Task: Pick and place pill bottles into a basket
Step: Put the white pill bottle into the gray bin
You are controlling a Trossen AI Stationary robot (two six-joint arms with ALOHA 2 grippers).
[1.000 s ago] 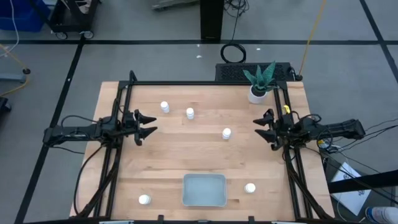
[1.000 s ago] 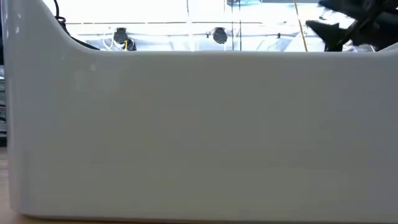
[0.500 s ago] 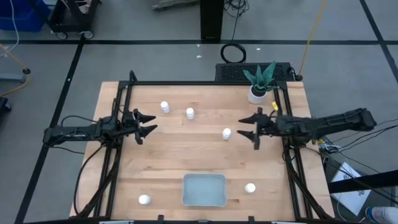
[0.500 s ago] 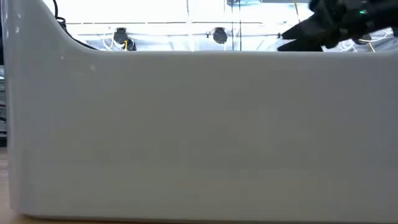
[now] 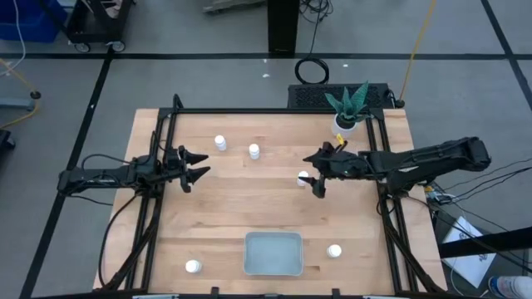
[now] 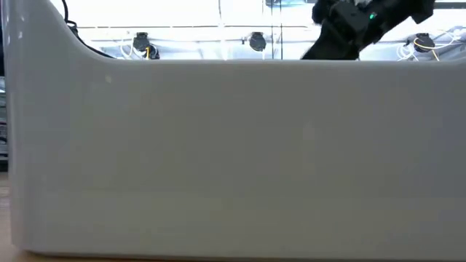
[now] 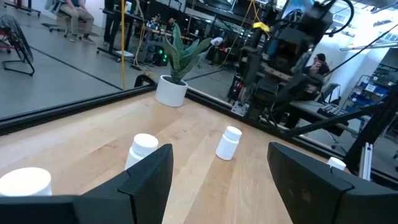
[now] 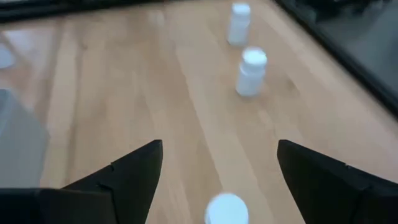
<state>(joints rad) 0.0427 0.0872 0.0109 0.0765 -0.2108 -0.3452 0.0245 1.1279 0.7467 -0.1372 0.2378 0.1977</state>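
Several small white pill bottles stand upright on the wooden table: two at the far left [image 5: 219, 143] [image 5: 253, 151], one in the middle [image 5: 303, 177], and two near the front [image 5: 334, 250] [image 5: 193, 267]. The pale grey-blue basket [image 5: 273, 253] sits at the front centre. My right gripper [image 5: 315, 174] is open, with its fingers still well above the middle bottle [image 8: 227, 210], and no touch shows. My left gripper [image 5: 197, 166] waits open at the table's left, with nothing between its fingers [image 7: 221, 155].
A white pot with a green plant [image 5: 345, 123] stands at the far right, just behind my right arm. In the low view the basket's wall [image 6: 233, 160] fills nearly the whole picture. Black frame rails [image 5: 274, 111] run along the table's far, left and right sides.
My right gripper has reached from the table's right edge toward its left, to above the middle pill bottle, and has opened wider on the way. No bottle has moved.
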